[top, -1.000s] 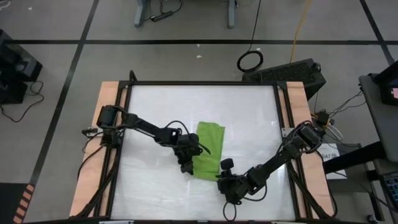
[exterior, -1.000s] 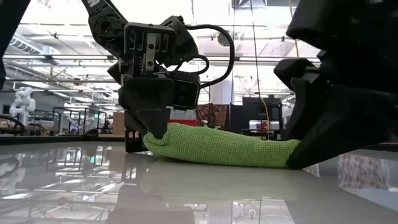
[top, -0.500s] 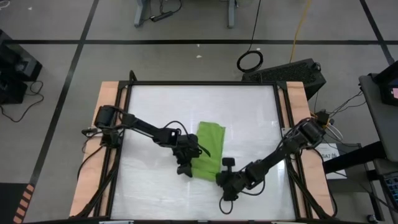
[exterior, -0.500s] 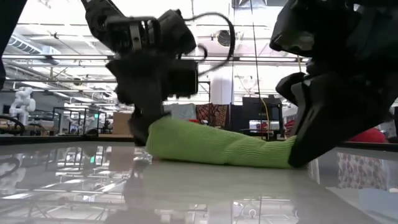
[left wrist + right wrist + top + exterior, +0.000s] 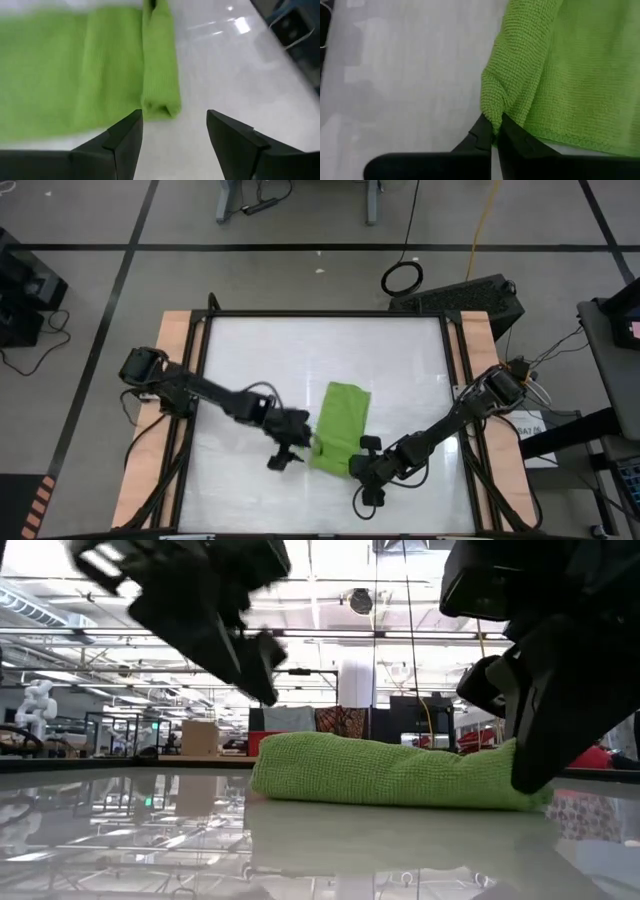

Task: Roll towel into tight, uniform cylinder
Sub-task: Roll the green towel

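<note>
Right now the towel, lime-green, lies on the white table a bit near of centre, between the 2 grippers, near end already turned over into a loose roll. Left gripper sits just off the towel's near left corner, fingers spread with nothing between them. Right gripper is at the near right corner, fingers pinched on a small pucker of the rolled edge.

Handling, my judgement: soft knit cloth, light, no stiffness, so it will sag and unroll if let go, and it may skid on the glossy table rather than turn over. Best hold looks like both ends of the rolled edge at once, so the cylinder stays even; 1 pinched corner alone would likely cone it.

Views differ:
- left wrist view shows the roll's open end as a thick fold, flat cloth beyond, and its fingers clear of it
- right wrist view alone proves the pinch on the towel, fingertips tight on the hem
- low view shows the roll's height, a low lumpy bundle, right gripper against its end, left one lifted and blurred
- high view gives layout only
</note>
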`<state>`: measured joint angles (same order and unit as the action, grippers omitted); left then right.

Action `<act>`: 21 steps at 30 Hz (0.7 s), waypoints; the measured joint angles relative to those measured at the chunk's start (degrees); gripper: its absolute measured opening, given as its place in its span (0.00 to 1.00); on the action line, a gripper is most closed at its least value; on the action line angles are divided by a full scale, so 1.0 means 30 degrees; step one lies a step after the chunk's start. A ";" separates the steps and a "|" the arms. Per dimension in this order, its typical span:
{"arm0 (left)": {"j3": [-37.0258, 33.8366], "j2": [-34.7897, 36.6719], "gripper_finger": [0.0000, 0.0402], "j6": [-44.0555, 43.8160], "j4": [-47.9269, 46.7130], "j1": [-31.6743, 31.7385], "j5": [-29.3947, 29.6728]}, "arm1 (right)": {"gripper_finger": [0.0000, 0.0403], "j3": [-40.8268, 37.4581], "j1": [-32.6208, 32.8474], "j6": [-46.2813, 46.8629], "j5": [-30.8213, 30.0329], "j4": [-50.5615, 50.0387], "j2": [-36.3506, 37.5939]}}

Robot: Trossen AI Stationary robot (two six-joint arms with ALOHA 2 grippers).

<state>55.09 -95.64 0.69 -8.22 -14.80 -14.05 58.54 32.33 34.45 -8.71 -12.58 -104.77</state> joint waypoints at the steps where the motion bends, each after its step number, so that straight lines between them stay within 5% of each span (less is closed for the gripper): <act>1: 0.0016 -0.0009 0.56 0.1060 0.0332 -0.0597 0.1090 | 0.00 -0.0003 -0.0033 0.0118 0.0215 0.0026 0.0000; 6: 0.0058 -0.0737 0.56 0.4552 0.2376 -0.2644 0.4737 | 0.00 0.0000 -0.0299 0.0474 0.0853 0.0293 0.0000; 21: 0.0044 -0.3410 0.56 0.4904 0.3448 -0.2606 0.5605 | 0.00 0.0000 -0.0589 0.0883 0.1545 0.0429 0.0036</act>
<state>55.22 -105.86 15.40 2.12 -22.62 2.77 58.54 30.57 37.10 -4.08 -11.29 -104.66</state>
